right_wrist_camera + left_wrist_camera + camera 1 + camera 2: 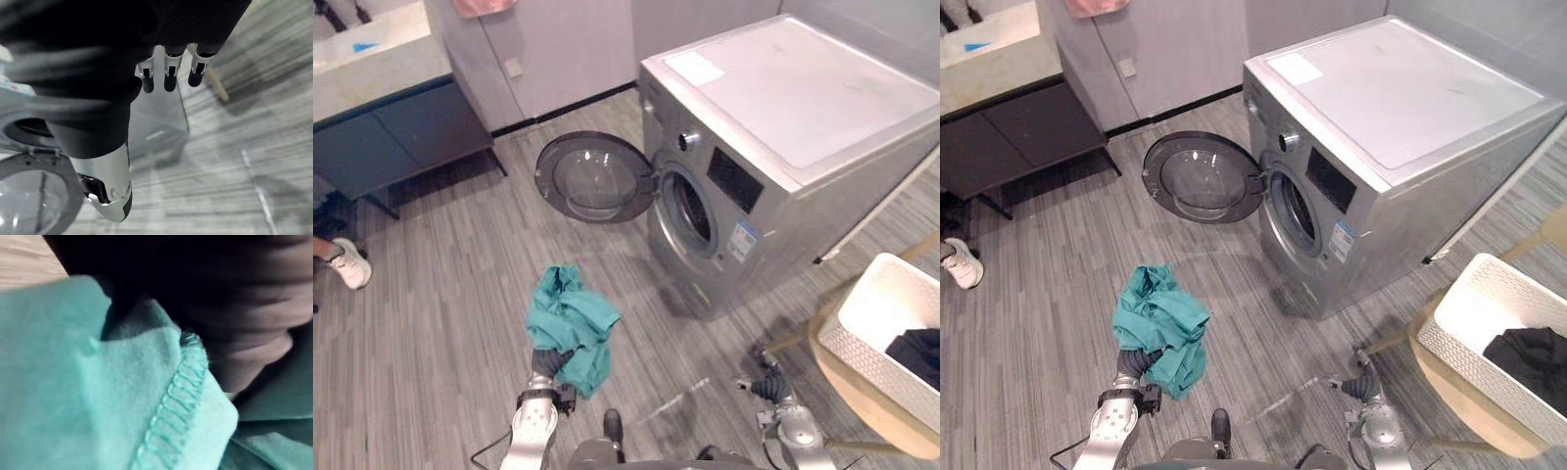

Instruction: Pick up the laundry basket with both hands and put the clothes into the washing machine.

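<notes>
Left robot hand (pixel 548 360) buried under teal cloth (pixel 570 318), gripping it. Right robot hand (pixel 168 76) spread, empty. Cloth likely soft, light, droopy: gather a thick fold before feeding washer (pixel 783 157).

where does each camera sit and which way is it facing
Left eye view: on the head, looking down at floor, washing machine and its open door; both arms enter below, left hand under the teal garment.
Right eye view: beside it, sharing that scene, with the laundry basket at right.
Left wrist view: on that wrist, close against the teal garment; dark cover shows.
Right wrist view: along the right hand toward door and floor.
</notes>
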{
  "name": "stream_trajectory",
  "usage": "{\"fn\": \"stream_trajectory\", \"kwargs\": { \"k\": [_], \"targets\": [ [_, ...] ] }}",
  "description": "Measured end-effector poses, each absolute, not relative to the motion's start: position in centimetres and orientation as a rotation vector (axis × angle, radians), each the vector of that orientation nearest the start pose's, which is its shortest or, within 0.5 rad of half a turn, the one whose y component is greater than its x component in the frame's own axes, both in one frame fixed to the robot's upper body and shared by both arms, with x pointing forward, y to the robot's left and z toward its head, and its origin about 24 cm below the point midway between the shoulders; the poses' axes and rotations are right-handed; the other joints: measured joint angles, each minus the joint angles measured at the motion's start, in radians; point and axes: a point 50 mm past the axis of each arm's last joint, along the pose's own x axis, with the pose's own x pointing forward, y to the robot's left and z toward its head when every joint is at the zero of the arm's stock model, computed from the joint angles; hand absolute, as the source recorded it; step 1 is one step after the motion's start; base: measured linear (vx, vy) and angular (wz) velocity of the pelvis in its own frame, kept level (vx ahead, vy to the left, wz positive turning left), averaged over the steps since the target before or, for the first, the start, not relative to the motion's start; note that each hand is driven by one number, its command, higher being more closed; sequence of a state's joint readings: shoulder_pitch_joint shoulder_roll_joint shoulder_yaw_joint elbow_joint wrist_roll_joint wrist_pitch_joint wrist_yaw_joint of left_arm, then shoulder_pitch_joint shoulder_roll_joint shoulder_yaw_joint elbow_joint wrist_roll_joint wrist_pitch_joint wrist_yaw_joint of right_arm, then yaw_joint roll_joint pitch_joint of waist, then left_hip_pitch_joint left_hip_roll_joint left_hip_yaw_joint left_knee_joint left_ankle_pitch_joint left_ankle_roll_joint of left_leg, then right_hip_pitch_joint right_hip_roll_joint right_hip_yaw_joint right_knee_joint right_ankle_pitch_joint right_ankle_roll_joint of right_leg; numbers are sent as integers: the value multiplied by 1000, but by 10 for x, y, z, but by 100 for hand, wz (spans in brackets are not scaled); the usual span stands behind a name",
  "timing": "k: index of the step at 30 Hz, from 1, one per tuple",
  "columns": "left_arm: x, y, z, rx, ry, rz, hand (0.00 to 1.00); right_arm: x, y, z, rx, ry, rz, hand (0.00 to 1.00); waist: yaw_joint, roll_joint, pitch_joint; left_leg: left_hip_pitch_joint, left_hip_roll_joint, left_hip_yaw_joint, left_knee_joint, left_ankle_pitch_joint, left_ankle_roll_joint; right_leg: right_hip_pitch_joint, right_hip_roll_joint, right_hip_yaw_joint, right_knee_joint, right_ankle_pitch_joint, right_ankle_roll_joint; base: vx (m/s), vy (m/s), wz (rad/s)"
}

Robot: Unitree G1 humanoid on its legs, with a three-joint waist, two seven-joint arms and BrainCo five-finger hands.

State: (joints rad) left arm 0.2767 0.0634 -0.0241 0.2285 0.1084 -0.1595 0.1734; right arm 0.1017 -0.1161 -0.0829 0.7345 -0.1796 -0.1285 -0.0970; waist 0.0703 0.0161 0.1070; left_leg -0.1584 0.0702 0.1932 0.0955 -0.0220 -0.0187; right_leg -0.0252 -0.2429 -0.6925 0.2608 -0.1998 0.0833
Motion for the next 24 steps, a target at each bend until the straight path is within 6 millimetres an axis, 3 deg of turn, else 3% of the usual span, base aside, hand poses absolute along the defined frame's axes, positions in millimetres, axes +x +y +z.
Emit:
{"fn": "stream_trajectory", "kwargs": {
  "k": [2, 3, 4, 5, 6, 8, 10, 12, 13, 14, 15, 16, 18, 19, 20, 22, 24],
  "targets": [
    [168, 179, -52, 186, 344, 176, 100, 153, -210, -119, -279, 732, -160, 0, 1, -18, 17, -1, -17, -11, 81, -74, 5, -2, -59, 10, 128, -23, 17, 209, 156, 32],
    [164, 178, -55, 184, 364, 160, 100, 148, -214, -120, -277, 753, -183, 0, -7, -18, 22, 3, -37, -42, 118, -125, 22, -42, -120, 60, 299, -22, -19, 188, 152, 48],
    [164, 179, -55, 185, 364, 160, 100, 146, -216, -121, -278, 761, -191, 0, -10, -22, 27, 14, -41, -57, 131, -145, 29, -78, -146, 119, 395, -1, -52, 269, 166, 53],
    [162, 181, -56, 197, 370, 161, 100, 142, -215, -123, -277, 771, -195, 0, -24, -21, 45, 41, -47, -82, 147, -174, 40, -158, -145, 265, 542, 4, -73, 278, 80, 55],
    [162, 185, -56, 211, 379, 164, 100, 142, -210, -124, -265, 772, -196, 0, -41, -12, 60, 64, -38, -115, 148, -192, 42, -206, -75, 360, 573, -67, -44, 336, 86, 59],
    [162, 190, -55, 234, 378, 165, 100, 140, -207, -125, -257, 777, -193, 0, -58, -18, 74, 119, -34, -142, 117, -205, 41, -266, -1, 401, 527, -101, -38, 308, 12, 53],
    [166, 188, -54, 233, 368, 152, 100, 139, -210, -124, -262, 779, -202, 0, -65, -18, 78, 162, -34, -159, 97, -226, 37, -346, 38, 396, 435, -97, -34, 353, -36, 45],
    [173, 185, -50, 229, 343, 144, 100, 141, -212, -122, -266, 767, -205, 0, -86, -16, 85, 208, -32, -190, 85, -241, 15, -405, 72, 390, 257, -22, -44, 438, -101, 73],
    [176, 185, -49, 244, 338, 136, 100, 141, -213, -120, -268, 753, -210, 0, -99, -24, 89, 248, -30, -223, 80, -267, -19, -396, 96, 399, 161, 135, -97, 501, -156, 94],
    [178, 181, -50, 239, 339, 127, 100, 138, -215, -120, -273, 757, -212, 0, -113, -13, 91, 262, -26, -230, 90, -273, -29, -387, 100, 398, 178, 159, -132, 655, -184, 79],
    [182, 174, -49, 232, 328, 106, 100, 144, -216, -118, -277, 740, -210, 0, -105, 6, 91, 246, 5, -218, 141, -260, -58, -376, 104, 371, 200, 130, -130, 548, -195, 45],
    [186, 169, -47, 229, 312, 85, 100, 152, -214, -113, -276, 707, -207, 0, -106, 13, 99, 178, 19, -209, 300, -238, -95, -346, 118, 351, 195, 93, -136, 662, -264, 30],
    [189, 164, -46, 213, 304, 68, 100, 158, -215, -108, -279, 674, -207, 0, -105, 35, 116, 93, 59, -186, 546, -187, -121, -272, 154, 342, 149, 80, -150, 570, -242, -13],
    [185, 158, -48, 201, 316, 47, 100, 164, -209, -102, -276, 635, -192, 0, -75, 30, 126, 0, 135, -148, 838, -173, -101, -163, 217, 377, 86, 67, -172, 487, -147, -74],
    [185, 155, -48, 202, 315, 33, 100, 167, -208, -100, -275, 621, -189, 0, -67, 28, 128, -22, 145, -134, 890, -183, -85, -129, 226, 389, 68, 64, -175, 465, -139, -85],
    [191, 142, -44, 193, 287, -31, 100, 172, -206, -96, -271, 594, -190, 0, -55, -6, 139, -92, 139, -96, 888, -208, -44, -58, 230, 438, 7, 63, -176, 323, -86, -58],
    [193, 136, -42, 188, 276, -53, 100, 174, -207, -96, -274, 593, -189, 0, -53, -9, 141, -144, 133, -103, 783, -214, -35, -31, 241, 486, -28, 63, -176, 313, -29, -74]
  ]
}}
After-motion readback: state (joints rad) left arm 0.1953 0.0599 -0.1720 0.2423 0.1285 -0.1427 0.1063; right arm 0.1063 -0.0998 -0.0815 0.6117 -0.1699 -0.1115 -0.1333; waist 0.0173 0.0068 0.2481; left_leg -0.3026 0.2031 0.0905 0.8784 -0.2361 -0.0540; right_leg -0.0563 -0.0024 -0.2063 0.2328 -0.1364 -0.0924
